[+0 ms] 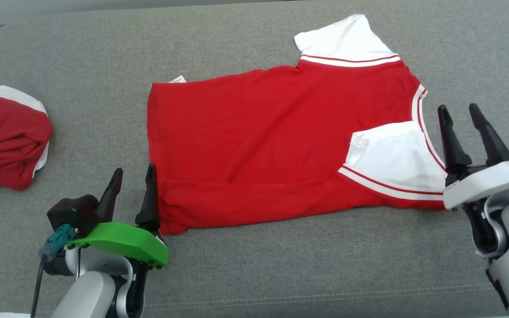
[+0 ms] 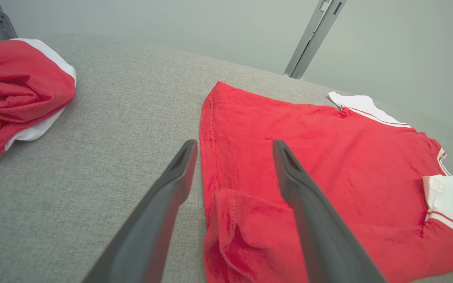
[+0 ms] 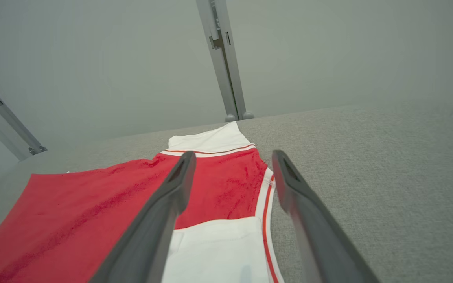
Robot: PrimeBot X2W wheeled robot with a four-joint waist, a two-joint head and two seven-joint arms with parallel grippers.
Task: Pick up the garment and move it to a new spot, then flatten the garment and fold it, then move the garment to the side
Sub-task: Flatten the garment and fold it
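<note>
**Partly folded garment lies mid-surface, both end effectors open and empty**

The garment (image 1: pixel 259 145), a red shirt with white, red-striped sleeves, lies spread across the middle of the grey fabric surface (image 1: pixel 281 274). Its hem points to the robot's left and its collar to the right. The near sleeve is folded in on top of the red body, the near edge is turned over, and the far sleeve juts out toward the back.

The left end effector (image 1: pixel 133 172) sits at the near hem corner with its fingers parted and nothing between them. In its wrist view one finger is over cloth and the other over bare surface. The right end effector (image 1: pixel 457 108) stands just beside the collar and the folded-in sleeve, fingers likewise spread wide and gripping nothing.

A second red and white garment (image 1: pixel 7 137) lies bundled at the far left, well apart.
</note>
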